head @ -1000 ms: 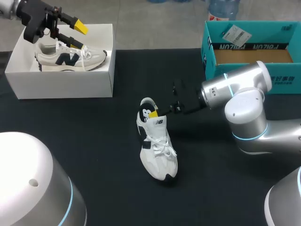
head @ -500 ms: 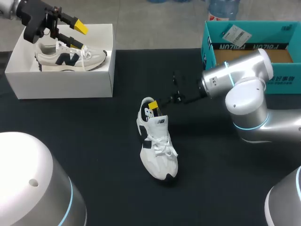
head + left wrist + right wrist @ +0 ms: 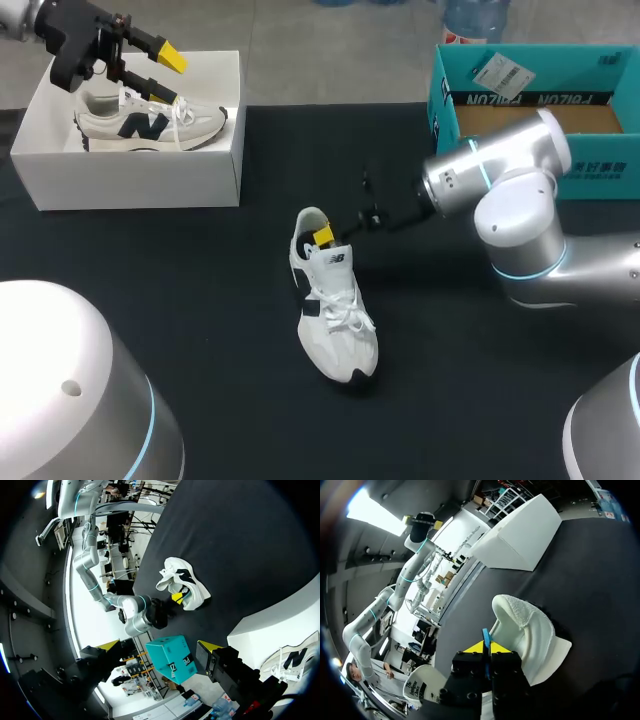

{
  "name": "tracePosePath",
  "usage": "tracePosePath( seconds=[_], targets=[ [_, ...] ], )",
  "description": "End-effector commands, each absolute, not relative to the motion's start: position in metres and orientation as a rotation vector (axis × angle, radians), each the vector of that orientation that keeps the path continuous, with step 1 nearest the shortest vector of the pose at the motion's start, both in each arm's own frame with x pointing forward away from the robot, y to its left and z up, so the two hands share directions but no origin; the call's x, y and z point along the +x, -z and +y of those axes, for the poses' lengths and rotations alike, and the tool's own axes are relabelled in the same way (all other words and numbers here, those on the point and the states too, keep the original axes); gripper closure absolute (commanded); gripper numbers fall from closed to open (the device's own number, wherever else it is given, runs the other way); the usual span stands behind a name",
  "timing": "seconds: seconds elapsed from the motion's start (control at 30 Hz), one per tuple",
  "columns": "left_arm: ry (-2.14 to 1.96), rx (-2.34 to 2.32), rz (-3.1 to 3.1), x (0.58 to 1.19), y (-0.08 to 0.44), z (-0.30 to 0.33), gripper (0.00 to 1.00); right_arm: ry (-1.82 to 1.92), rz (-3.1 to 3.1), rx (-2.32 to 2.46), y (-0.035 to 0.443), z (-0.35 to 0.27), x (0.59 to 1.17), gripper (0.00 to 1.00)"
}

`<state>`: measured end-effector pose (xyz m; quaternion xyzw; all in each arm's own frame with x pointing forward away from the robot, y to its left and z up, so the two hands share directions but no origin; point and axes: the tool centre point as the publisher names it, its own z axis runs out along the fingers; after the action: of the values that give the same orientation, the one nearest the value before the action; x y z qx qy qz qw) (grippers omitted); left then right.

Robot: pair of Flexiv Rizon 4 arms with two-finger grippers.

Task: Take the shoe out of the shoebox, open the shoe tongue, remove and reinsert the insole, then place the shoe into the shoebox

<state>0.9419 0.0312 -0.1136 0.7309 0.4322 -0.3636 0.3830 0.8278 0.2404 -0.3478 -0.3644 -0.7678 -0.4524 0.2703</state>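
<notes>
A white sneaker with dark trim lies on the black table, heel toward the back; it also shows in the wrist views. My right gripper sits at the heel opening, its yellow tips pressed together on a thin blue edge, apparently the insole. The rest of the insole is only partly hidden inside the shoe. My left gripper hangs open over the white shoebox at the back left. A second sneaker lies in that box.
An open teal box with a paper tag inside stands at the back right, behind my right arm's elbow. Bare black table surrounds the sneaker on its left, right and front.
The right gripper's tip stayed at the heel opening and closed a little further. The shoe and the left arm have not moved.
</notes>
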Motion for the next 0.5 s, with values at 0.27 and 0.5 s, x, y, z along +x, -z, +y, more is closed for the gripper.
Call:
tracePosePath(
  seconds=[0.27, 0.5],
  targets=[
    [0.924, 1.868, 1.103, 0.9416, 0.1131, 0.0314, 0.00, 1.217, -2.073, -1.010, 0.3481, 0.2399, 0.8184, 1.00],
    [0.924, 1.868, 1.103, 0.9416, 0.1131, 0.0314, 0.00, 1.218, -2.102, -1.014, 0.3411, 0.2408, 0.8199, 0.00]
  ],
)
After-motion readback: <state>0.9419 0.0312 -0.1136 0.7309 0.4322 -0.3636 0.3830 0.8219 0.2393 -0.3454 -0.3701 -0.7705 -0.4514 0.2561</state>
